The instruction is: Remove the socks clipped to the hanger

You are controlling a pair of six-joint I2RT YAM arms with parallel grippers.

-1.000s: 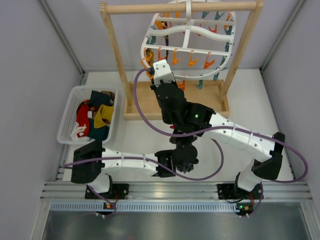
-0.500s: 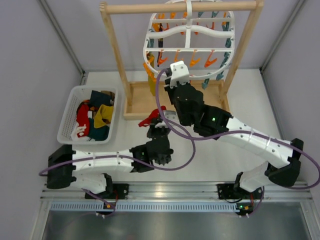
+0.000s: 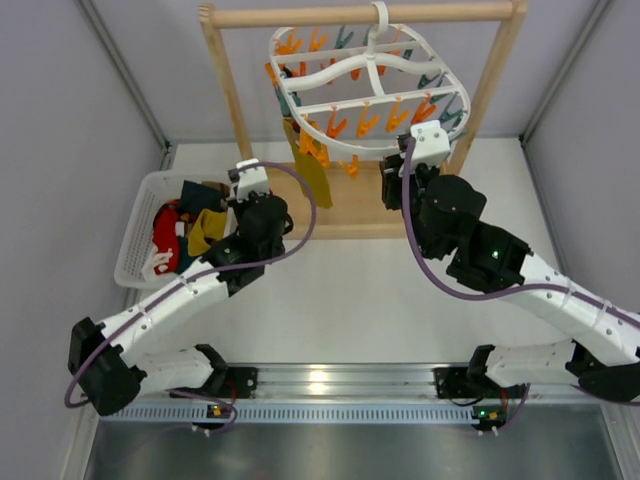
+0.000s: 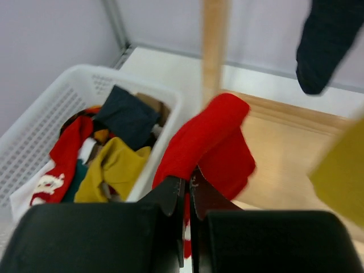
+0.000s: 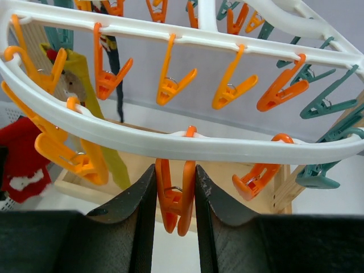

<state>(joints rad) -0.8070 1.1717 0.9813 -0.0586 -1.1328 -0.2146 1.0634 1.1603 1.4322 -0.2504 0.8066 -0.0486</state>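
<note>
The white hanger hangs by its hook from the wooden rack bar, its orange and teal clips dangling. An olive sock is clipped at its left side, with a dark sock behind it. My left gripper is beside the basket and shut on a red sock, pinched between the jaws. My right gripper is under the hanger's near rim. Its jaws press both sides of an empty orange clip.
A white basket at the left holds several socks, red, yellow and dark; its rim shows in the left wrist view. The wooden rack's left post, right post and base board stand at the back. Grey walls close both sides.
My left arm swung from the table's middle to the basket's right side, carrying the red sock. My right gripper moved right along the hanger's near rim. The hanger has swung and turned.
</note>
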